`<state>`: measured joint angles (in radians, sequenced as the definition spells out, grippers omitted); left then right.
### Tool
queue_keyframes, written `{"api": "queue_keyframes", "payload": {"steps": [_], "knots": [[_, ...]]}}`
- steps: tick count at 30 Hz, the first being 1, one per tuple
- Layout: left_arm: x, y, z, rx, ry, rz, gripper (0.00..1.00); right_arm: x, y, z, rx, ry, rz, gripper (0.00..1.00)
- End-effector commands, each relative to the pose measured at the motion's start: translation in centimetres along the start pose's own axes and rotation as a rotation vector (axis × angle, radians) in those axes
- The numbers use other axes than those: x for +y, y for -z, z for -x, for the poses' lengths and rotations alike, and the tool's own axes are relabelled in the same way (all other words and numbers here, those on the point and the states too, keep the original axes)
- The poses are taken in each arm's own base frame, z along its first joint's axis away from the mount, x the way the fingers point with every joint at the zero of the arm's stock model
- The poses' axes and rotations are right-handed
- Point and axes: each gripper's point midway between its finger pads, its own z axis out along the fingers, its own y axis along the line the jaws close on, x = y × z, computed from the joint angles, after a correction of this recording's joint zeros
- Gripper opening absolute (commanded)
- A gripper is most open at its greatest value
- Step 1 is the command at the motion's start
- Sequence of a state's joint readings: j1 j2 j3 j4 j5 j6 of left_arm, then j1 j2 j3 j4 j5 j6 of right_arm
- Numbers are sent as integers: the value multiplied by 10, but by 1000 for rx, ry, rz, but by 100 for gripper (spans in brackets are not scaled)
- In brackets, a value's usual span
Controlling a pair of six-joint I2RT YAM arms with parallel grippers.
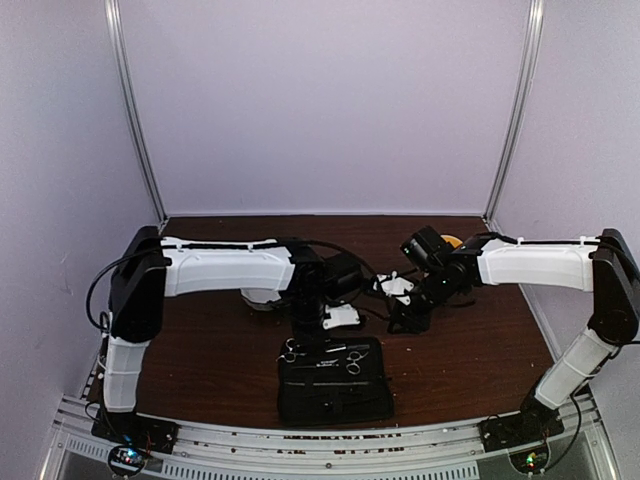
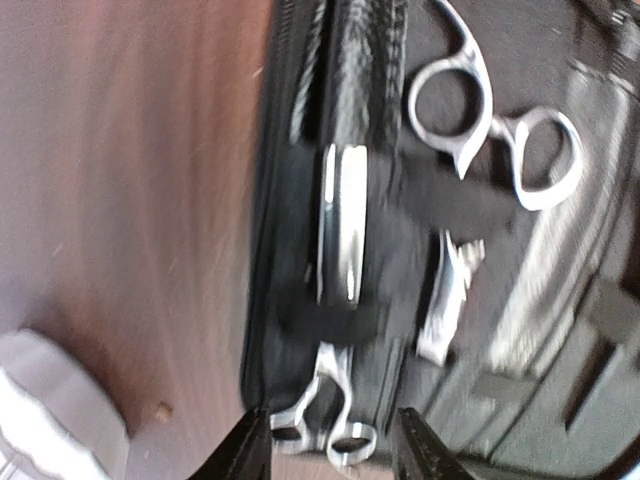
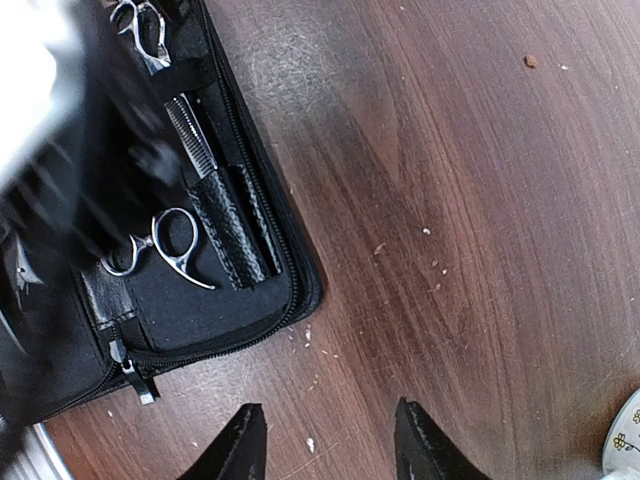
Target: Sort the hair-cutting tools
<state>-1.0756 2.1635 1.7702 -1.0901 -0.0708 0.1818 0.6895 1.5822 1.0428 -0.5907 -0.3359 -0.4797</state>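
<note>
A flat black case (image 1: 335, 385) lies open at the table's front middle. One silver scissors (image 2: 325, 420) is tucked under a strap at the case's edge, its ring handles between my left fingertips. A second silver scissors (image 2: 495, 130) lies further in on the case. Both also show in the top view (image 1: 293, 350) (image 1: 355, 360) and in the right wrist view (image 3: 165, 250) (image 3: 140, 25). My left gripper (image 2: 335, 455) (image 1: 335, 322) is open, low over the case. My right gripper (image 3: 325, 440) (image 1: 405, 322) is open and empty above bare table, right of the case (image 3: 200, 300). I cannot make out the dark hair clips.
A white scalloped bowl (image 2: 50, 420) sits left of the case, partly hidden under the left arm in the top view (image 1: 262, 298). A bowl rim (image 3: 625, 435) shows at the right wrist view's corner. A yellow thing (image 1: 452, 241) lies behind the right arm. Crumbs dot the brown table (image 3: 480, 200).
</note>
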Motion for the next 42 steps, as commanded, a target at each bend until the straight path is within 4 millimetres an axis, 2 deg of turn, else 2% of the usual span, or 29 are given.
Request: {"api": "queue_keyframes", "payload": {"steps": [1, 3, 7, 12, 30, 42], "knots": [[10, 37, -10, -73, 35, 82, 44, -3, 8, 10, -29, 26, -25, 45], [10, 35, -23, -60, 54, 76, 42, -3, 7, 9, -28, 26, -24, 45], [7, 20, -51, -15, 98, 25, 38, -3, 5, 9, -22, 24, -15, 45], [11, 1, -64, 28, 113, 49, 38, -2, 2, 8, -16, 22, -8, 45], [8, -29, -45, 30, 111, -2, 24, -3, -3, 4, 3, 25, -7, 45], [-13, -28, -20, -48, 105, -118, 20, -3, -3, 2, 9, 29, -10, 45]]}}
